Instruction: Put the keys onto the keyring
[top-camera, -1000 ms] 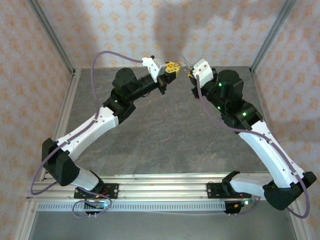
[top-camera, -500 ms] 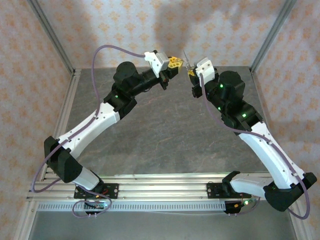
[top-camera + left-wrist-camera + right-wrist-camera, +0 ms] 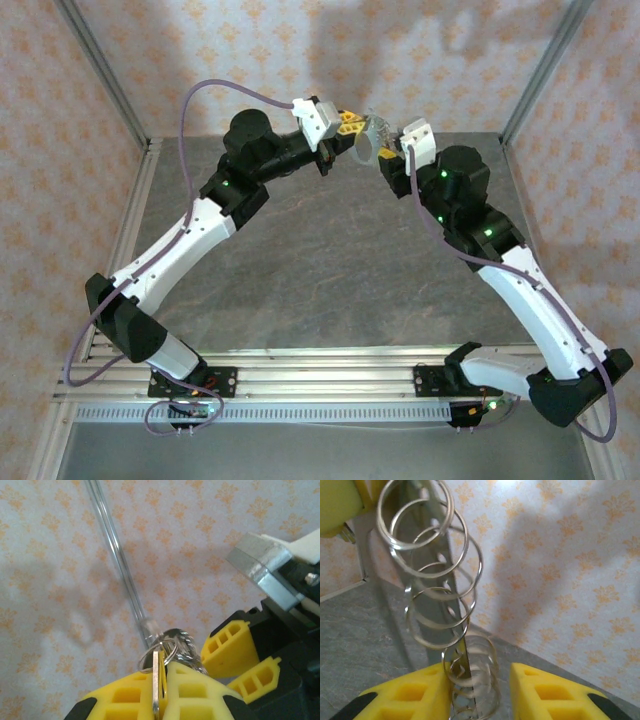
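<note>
The left tool (image 3: 346,122) had its fingers pressed together on the flat blade of a key (image 3: 156,690), edge-on in the pinch, with only a narrow strip of metal caught. Just past its tips, the keyring (image 3: 172,636) hung off the top of the key as a bunched run of thin steel loops that trailed across towards the other arm. That thin hold looked like the weakest spot. A small twist or tug along the loops could probably lever the blade out of the pads, and key and ring would drop to the table (image 3: 330,260) below.

The right tool (image 3: 477,676) stood with its fingers apart, and the lower loops dangled loosely in the gap between them with nothing clamped. With no second hold on them, the loops could probably swing or sag out of the gap. If that tool closed, it might catch the wrong coil or pinch several at once, and the ring would not be held open for threading.

The two tools were very close, tip near tip. Any correction risked knocking yellow fingers (image 3: 235,647) together and jarring the key loose.
</note>
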### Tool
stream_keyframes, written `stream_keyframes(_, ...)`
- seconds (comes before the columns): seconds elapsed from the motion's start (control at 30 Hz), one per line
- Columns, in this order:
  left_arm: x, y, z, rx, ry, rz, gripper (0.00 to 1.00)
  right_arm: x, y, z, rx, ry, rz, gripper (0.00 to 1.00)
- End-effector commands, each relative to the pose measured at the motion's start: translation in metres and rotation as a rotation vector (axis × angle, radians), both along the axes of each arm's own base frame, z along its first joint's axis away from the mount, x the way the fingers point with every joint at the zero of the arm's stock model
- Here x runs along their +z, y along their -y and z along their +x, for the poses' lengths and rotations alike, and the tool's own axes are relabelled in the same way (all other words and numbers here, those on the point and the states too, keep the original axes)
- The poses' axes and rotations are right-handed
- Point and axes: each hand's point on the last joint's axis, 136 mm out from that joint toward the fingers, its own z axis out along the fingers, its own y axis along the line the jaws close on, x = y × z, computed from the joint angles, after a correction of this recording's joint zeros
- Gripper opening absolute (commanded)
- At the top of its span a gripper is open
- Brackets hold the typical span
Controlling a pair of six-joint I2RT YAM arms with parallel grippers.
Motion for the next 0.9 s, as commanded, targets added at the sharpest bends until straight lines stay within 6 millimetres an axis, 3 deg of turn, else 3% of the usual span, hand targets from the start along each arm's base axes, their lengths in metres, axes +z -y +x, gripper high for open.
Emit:
stream_keyframes(0.0, 0.025, -0.007, -0.012, -0.029, 0.077, 0.005, 0.00, 0.012, 0.017, -0.011, -0.015, 0.011, 0.028, 0.34)
stream_keyframes(0.2, 0.013, -0.008, -0.018, -0.068, 0.055, 0.087, 0.00, 0.031, 0.032, -0.013, 0.026, 0.029, 0.088, 0.37)
stream_keyframes(0.37, 0.002, -0.009, -0.019, -0.091, 0.021, 0.128, 0.00, 0.047, 0.040, 0.000, 0.023, 0.033, 0.155, 0.38)
stream_keyframes(0.57, -0.021, -0.011, -0.016, -0.092, -0.078, 0.248, 0.00, 0.044, 0.046, 0.027, -0.040, -0.015, 0.234, 0.34)
stream_keyframes(0.67, -0.037, -0.013, -0.016, -0.093, -0.146, 0.313, 0.00, 0.041, 0.048, 0.031, -0.065, -0.033, 0.268, 0.31)
stream_keyframes(0.7, -0.042, -0.014, -0.017, -0.099, -0.168, 0.331, 0.00, 0.031, 0.046, 0.040, -0.066, -0.059, 0.266, 0.31)
stream_keyframes(0.87, -0.070, -0.017, -0.024, -0.127, -0.287, 0.404, 0.00, 0.022, 0.046, 0.039, -0.051, -0.095, 0.283, 0.31)
